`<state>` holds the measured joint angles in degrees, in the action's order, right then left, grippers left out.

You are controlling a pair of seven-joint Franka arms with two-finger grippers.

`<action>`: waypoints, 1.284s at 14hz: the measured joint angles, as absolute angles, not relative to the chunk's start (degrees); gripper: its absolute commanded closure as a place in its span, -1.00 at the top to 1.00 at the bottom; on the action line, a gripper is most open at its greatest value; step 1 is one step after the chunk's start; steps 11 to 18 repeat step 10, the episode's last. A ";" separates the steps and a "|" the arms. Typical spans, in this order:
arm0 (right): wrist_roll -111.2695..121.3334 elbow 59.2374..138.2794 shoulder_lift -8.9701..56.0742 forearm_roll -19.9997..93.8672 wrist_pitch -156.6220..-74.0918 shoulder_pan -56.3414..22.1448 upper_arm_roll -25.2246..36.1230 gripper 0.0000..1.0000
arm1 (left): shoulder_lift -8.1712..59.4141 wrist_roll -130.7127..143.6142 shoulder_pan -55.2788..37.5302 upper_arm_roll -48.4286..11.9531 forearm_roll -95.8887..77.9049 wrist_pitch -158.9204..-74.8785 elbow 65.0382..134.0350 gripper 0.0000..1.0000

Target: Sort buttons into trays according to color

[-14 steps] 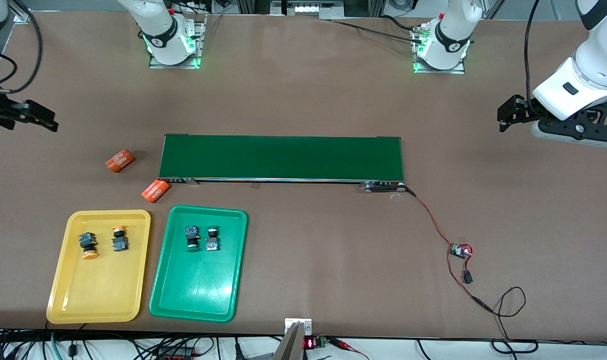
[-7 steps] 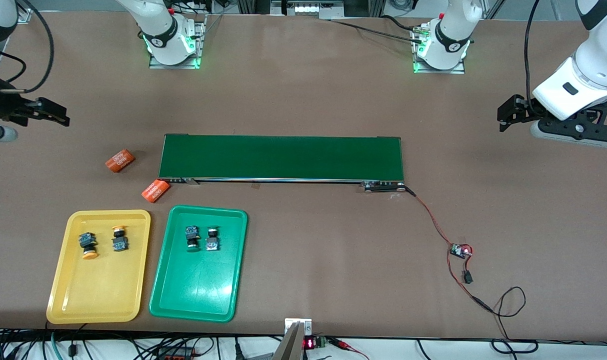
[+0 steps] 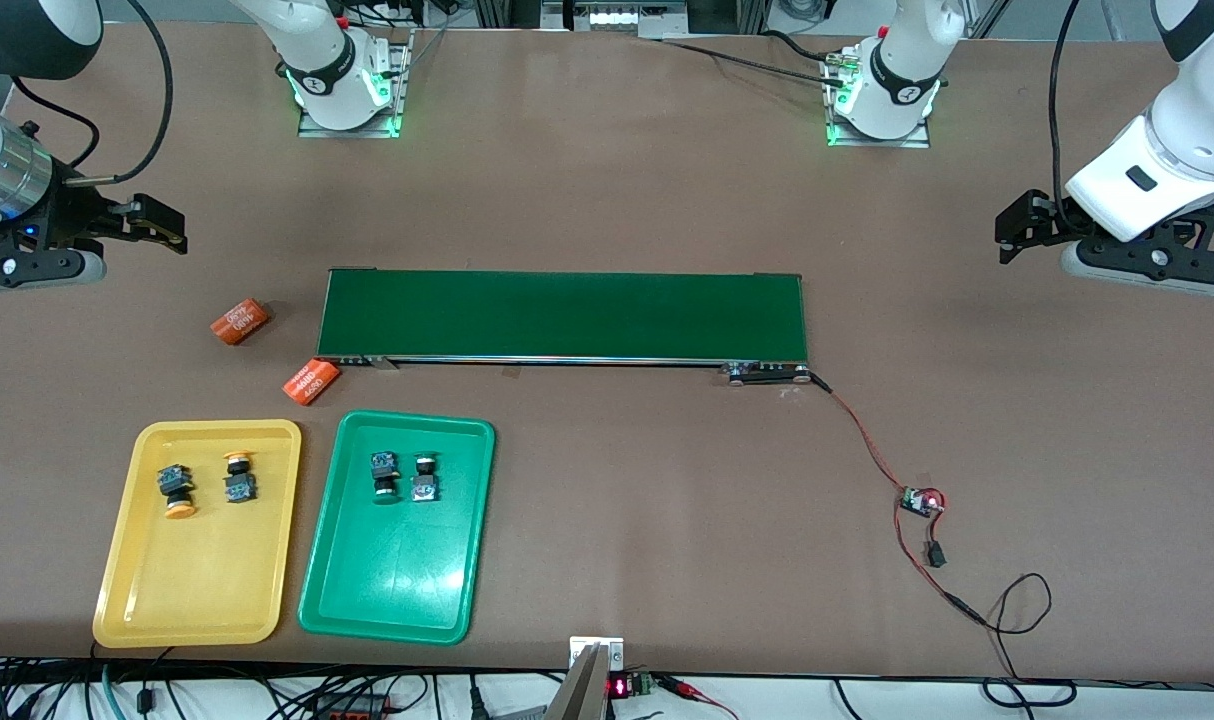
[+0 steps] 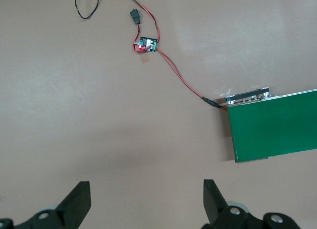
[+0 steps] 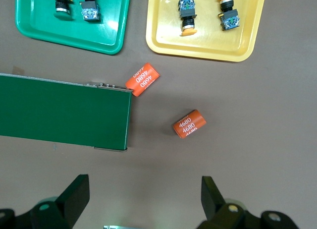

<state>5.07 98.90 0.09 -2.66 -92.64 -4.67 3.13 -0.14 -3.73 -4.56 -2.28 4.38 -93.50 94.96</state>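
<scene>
Sorting appears complete: two orange-capped buttons (image 3: 205, 485) lie in the yellow tray (image 3: 197, 610), two green-capped buttons (image 3: 404, 475) in the green tray (image 3: 387, 600) beside it. Since a second ago the right gripper (image 3: 162, 222) has swung inward over bare table toward the conveyor belt (image 3: 564, 315), jaws released and empty. The left gripper (image 3: 1012, 228) waits, likewise open and empty, at its end of the table.
</scene>
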 measured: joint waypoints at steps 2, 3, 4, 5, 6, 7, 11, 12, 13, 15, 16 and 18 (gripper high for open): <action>5.08 98.76 0.14 -2.66 -92.64 -4.66 3.19 1.00 | -0.01 -3.69 -4.56 -2.28 4.39 -93.50 94.96 1.00; 5.09 98.59 0.22 -2.66 -92.55 -4.67 3.19 1.00 | -0.01 -3.67 -4.55 -2.28 4.39 -93.50 94.96 1.00; 4.87 98.37 0.27 -2.66 -92.04 -4.67 3.19 1.00 | -0.01 -3.64 -4.52 -2.26 4.39 -93.50 94.96 1.00; 3.61 98.08 0.28 -2.66 -90.92 -4.67 3.18 1.00 | -0.01 -3.59 -4.44 -2.20 4.39 -93.49 94.96 1.00; 1.47 97.71 0.28 -2.66 -89.98 -4.68 3.17 1.00 | -0.01 -3.56 -4.36 -2.11 4.39 -93.49 94.96 1.00; -0.11 97.36 0.28 -2.66 -89.40 -4.73 3.14 1.00 | -0.01 -3.55 -4.30 -2.01 4.39 -93.49 94.96 1.00; -1.56 97.05 0.35 -2.66 -89.01 -4.99 3.04 1.00 | -0.01 -3.54 -4.32 -2.10 4.39 -93.46 93.50 1.00; -1.56 97.05 0.35 -2.66 -89.01 -4.99 3.04 1.00 | -0.01 -3.54 -4.32 -2.10 4.39 -93.46 93.50 1.00; -1.56 97.05 0.35 -2.66 -89.01 -4.99 3.04 1.00 | -0.01 -3.54 -4.32 -2.10 4.39 -93.46 93.50 1.00; -1.56 97.05 0.35 -2.66 -89.01 -4.99 3.04 1.00 | -0.01 -3.54 -4.32 -2.10 4.39 -93.46 93.50 1.00; -1.56 97.05 0.35 -2.66 -89.01 -4.99 3.04 1.00 | -0.01 -3.54 -4.32 -2.10 4.39 -93.46 93.50 1.00; -1.56 97.05 0.35 -2.66 -89.01 -4.99 3.04 1.00 | -0.01 -3.54 -4.32 -2.10 4.39 -93.46 93.50 1.00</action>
